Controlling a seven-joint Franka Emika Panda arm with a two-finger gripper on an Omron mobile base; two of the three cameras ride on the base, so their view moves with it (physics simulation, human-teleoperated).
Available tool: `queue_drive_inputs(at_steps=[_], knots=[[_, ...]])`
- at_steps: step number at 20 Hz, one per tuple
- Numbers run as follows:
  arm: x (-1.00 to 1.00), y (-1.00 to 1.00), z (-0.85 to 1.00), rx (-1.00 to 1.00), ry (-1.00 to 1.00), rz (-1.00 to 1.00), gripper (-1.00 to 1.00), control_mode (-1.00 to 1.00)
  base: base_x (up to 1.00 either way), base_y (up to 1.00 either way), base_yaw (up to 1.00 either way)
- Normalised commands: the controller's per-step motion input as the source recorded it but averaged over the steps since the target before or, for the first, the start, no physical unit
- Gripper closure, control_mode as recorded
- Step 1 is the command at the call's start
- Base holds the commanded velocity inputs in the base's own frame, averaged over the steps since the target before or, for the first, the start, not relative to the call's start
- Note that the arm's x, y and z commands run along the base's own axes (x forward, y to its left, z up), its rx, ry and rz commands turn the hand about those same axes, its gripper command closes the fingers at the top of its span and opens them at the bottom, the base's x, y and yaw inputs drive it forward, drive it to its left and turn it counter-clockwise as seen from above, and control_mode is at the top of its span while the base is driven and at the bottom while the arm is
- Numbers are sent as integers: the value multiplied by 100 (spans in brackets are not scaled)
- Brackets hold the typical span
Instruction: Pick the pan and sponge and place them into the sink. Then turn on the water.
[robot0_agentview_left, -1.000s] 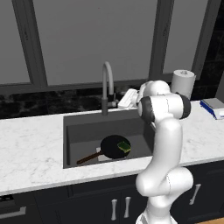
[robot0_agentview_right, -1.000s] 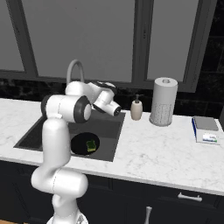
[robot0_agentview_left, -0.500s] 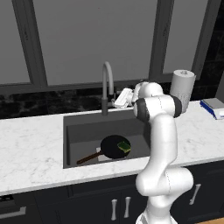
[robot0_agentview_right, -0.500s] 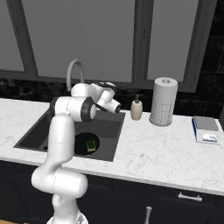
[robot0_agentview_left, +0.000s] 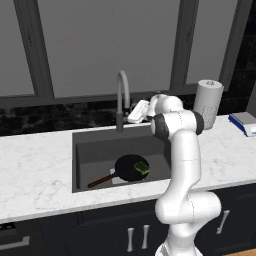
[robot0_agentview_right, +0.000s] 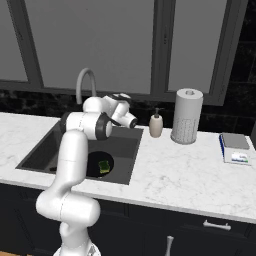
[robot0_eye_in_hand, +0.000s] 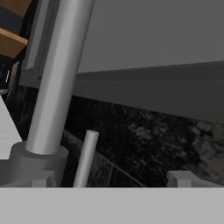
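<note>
Marble-set sink (robot0_agentview_left: 95, 150) holds pan (robot0_agentview_left: 129, 167) with sponge (robot0_agentview_left: 141, 167); claw (robot0_agentview_left: 131, 117) spread beside faucet (robot0_agentview_left: 121, 100).

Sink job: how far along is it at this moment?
Done: the pan lies in the sink with the sponge on it. In hand: the open gripper is up at the faucet, its lever between the fingers. Left: turning the water on; no stream shows yet.
</note>
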Motion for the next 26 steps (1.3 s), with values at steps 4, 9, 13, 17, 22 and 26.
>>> queue_drive_inputs(at_steps=[4, 9, 13, 17, 22, 26], knots=[[26, 2, -4, 0, 0, 0, 100, -100, 0, 0, 0], [23, -6, 0, 5, -4, 0, 100, -100, 0, 0, 0], [27, -32, 4, 14, -7, 0, 100, -100, 0, 0, 0], [40, -71, 6, 19, -4, 0, 100, -100, 0, 0, 0], [65, -89, 1, 17, 0, 0, 100, -100, 0, 0, 0], [62, -96, 0, 7, 2, -2, 100, -100, 0, 0, 0]])
